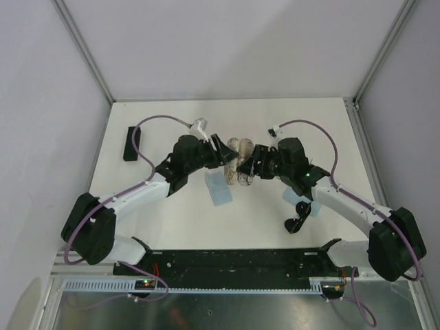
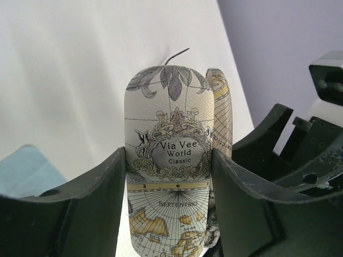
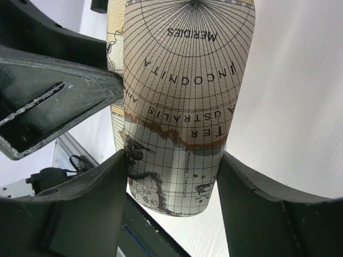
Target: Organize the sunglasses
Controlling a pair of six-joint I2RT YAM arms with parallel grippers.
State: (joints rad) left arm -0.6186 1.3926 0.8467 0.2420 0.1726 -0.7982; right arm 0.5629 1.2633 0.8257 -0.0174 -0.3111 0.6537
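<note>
Top external: we are clamping the case (image 2: 169,107) in half-open left gripper (image 2: 169,160) and right gripper (image 3: 172,160); sunglasses (image 1: 297,218) at 4 o'clock are lying uncased.

We're looking at a robotics lab cell: a white table (image 1: 275,124) boxed in by plain grey walls (image 1: 41,103) on aluminium posts (image 1: 82,48). The left arm (image 1: 134,194) and right arm (image 1: 347,203), trailing cables, are bolted to a black rail (image 1: 227,261).

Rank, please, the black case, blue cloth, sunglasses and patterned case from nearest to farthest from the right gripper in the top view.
1. patterned case, gripped in the right gripper, centre.
2. blue cloth, just to its left.
3. sunglasses, right side, toward the near edge.
4. black case, far left.
</note>
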